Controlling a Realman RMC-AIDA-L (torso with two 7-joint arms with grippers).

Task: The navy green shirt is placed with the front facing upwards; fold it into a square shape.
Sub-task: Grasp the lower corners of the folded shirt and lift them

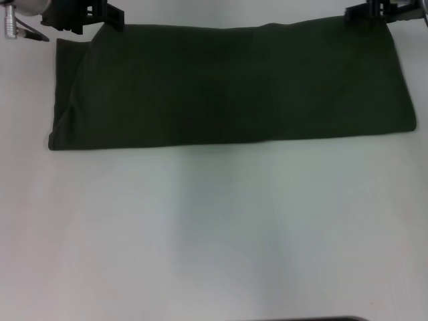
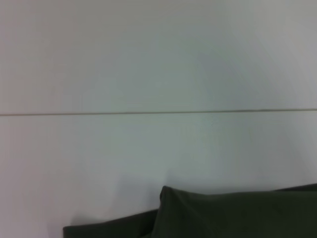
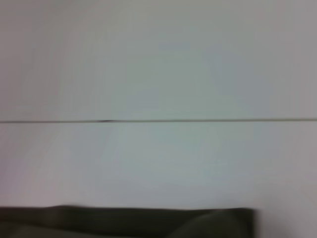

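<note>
One shirt (image 1: 227,83), folded into a long band on the desk (image 1: 214,234), long axis running left-right, plain side up. My two hands: left hand (image 1: 100,17) at its far left corner, right hand (image 1: 374,10) at its far right corner; grip cannot be told.

shirt (image 1: 227,87) flat on table (image 1: 214,234), far side | end effectors at far corners: left (image 1: 100,17), right (image 1: 374,10)

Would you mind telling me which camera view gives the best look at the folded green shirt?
The head view: the navy green shirt lies whole there, a wide folded band on the white table. The left wrist view catches only one corner and edge; the right wrist view shows only a thin strip.
</note>
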